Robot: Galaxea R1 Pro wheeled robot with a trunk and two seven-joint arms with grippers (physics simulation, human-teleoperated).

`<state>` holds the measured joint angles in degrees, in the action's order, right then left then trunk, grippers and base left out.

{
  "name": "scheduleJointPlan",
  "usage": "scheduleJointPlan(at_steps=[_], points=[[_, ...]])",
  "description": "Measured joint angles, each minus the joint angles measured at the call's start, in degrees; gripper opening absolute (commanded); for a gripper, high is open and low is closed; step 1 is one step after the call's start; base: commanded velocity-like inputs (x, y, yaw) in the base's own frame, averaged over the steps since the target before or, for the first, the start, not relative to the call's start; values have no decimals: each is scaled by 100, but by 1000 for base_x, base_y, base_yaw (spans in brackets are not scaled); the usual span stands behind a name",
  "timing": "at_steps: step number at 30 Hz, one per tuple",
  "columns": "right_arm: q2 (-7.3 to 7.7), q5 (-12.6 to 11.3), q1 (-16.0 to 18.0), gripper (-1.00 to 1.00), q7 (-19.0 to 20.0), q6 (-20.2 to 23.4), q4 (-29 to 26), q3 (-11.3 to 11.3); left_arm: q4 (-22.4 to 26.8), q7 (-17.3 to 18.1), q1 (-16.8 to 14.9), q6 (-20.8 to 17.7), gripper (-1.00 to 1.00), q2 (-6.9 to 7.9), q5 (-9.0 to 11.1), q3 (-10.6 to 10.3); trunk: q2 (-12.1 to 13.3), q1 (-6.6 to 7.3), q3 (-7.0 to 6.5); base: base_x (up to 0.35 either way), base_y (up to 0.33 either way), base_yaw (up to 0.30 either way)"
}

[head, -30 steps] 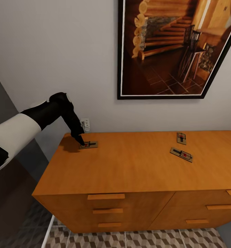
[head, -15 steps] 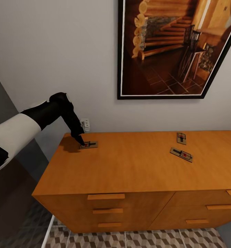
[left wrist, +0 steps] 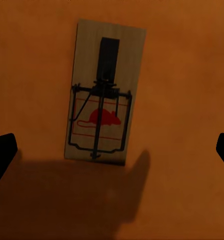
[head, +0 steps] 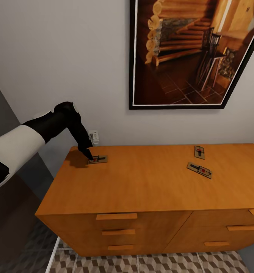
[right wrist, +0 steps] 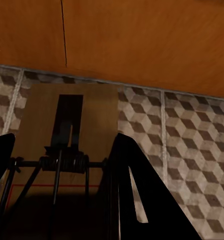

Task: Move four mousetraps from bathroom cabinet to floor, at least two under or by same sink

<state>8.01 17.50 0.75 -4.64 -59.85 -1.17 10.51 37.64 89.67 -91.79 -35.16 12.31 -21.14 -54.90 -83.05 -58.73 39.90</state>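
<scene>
Three mousetraps lie on top of the orange-brown cabinet (head: 149,189): one near its left end (head: 98,159) and two toward the right (head: 199,152) (head: 199,170). My left gripper (head: 90,156) points down at the left trap, fingertips just over its near end. In the left wrist view that mousetrap (left wrist: 105,85) lies flat on the wood, and the left gripper (left wrist: 112,150) is open, its fingertips (left wrist: 1,152) wide apart on both sides. My right gripper (right wrist: 61,167) is shut on another mousetrap (right wrist: 66,125), held low over the bathroom floor (right wrist: 192,130) in front of the cabinet (right wrist: 142,40).
A large framed picture (head: 191,53) hangs on the wall above the cabinet. A white wall outlet (head: 93,136) sits behind its left end. A dark panel (head: 5,216) stands to the cabinet's left. Cube-patterned tiles (head: 161,263) run along the drawer fronts.
</scene>
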Motion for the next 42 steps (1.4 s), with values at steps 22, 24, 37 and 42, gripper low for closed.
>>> scheduleJointPlan(at_steps=[22,24,37,42], points=[[-476,-35,0,-100,-8,-1,-2,36,-13,0,0,0,100,14,12,-6,0,0,0,0,0,0],[-476,-32,1,-100,-9,-1,-2,33,-14,0,0,0,100,18,13,-6,0,0,0,0,0,0],[-466,-30,0,-100,-7,-1,-2,16,-14,0,0,0,100,21,13,-6,0,0,0,0,0,0],[-438,-34,-2,-100,2,-1,0,10,-14,0,0,0,100,21,15,-6,0,0,0,0,0,0]])
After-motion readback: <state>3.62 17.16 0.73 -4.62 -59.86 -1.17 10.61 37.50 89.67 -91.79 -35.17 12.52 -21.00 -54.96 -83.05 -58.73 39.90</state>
